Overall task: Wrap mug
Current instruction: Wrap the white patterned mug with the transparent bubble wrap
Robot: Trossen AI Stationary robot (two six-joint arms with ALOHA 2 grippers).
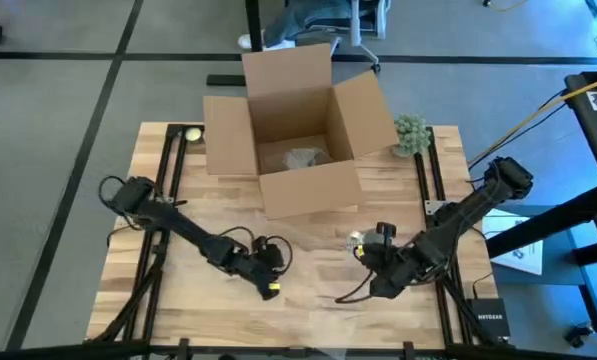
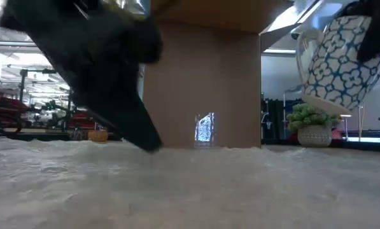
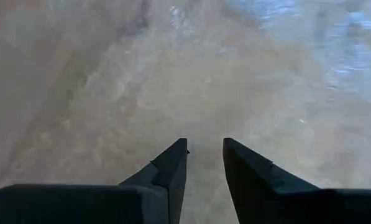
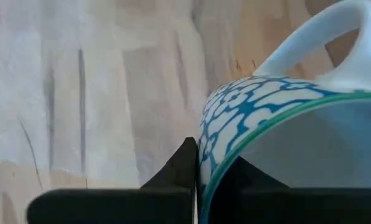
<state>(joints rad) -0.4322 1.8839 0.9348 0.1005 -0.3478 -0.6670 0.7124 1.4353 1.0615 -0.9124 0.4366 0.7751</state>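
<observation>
Right gripper pinches the mug by its rim, lifted clear above the wrapping sheet; left gripper, fingers narrowly parted, hovers over the sheet.

One mug, one open cardboard box, one little potted plant, one bubble wrap sheet, two hands, one table.

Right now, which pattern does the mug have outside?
The mug: white with a blue lattice pattern, clearest in the low view.
</observation>
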